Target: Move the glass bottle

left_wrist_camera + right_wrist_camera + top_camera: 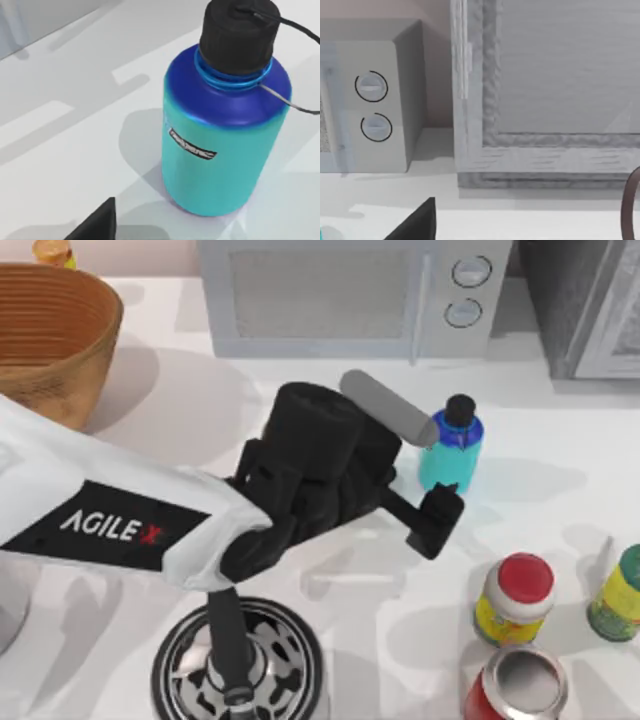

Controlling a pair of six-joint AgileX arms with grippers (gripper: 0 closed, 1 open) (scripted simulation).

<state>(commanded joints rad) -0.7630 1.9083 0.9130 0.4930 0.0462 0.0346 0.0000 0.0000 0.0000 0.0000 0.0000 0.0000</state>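
Observation:
The glass bottle [452, 452] stands upright on the white table right of centre, teal with a blue shoulder and a round black cap. In the left wrist view the bottle [225, 135] is close ahead, with a thin cord looping off its cap. My left gripper [427, 475] has reached across from the left and is open at the bottle's left side. One black finger [438, 516] lies just in front of the bottle, not touching it. In the right wrist view, a black fingertip [417, 224] of my right gripper shows, held open and facing the back of the table.
A microwave [350, 295] stands at the back behind the bottle, a grey cabinet [590, 300] at back right, a wicker basket [50, 335] at back left. Near the front right are a red-capped yellow bottle [513, 600], a green bottle [618, 595] and a red can [515, 690]. A black-and-white round object [240, 670] sits at front.

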